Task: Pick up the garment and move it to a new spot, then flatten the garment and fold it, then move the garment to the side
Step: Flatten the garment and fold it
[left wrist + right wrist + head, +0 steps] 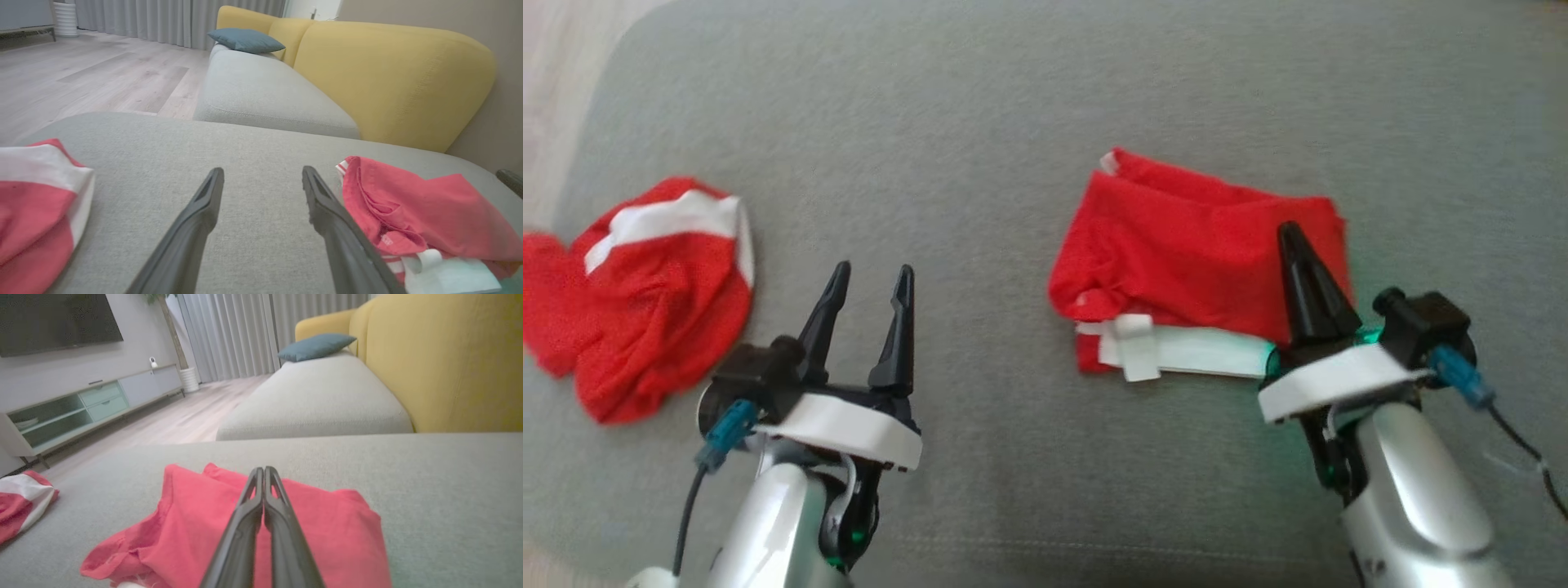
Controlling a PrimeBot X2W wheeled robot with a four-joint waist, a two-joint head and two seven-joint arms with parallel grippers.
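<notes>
Under my right gripper (1289, 230) lies the folded red garment (1176, 245), fingers pressed together over its right end; left gripper (874, 268) spread wide

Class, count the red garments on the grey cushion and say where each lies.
2. The crumpled garment lies at the left edge of the cushion; the folded garment lies to the right, under the shut right gripper. Others may lie out of view.
</notes>
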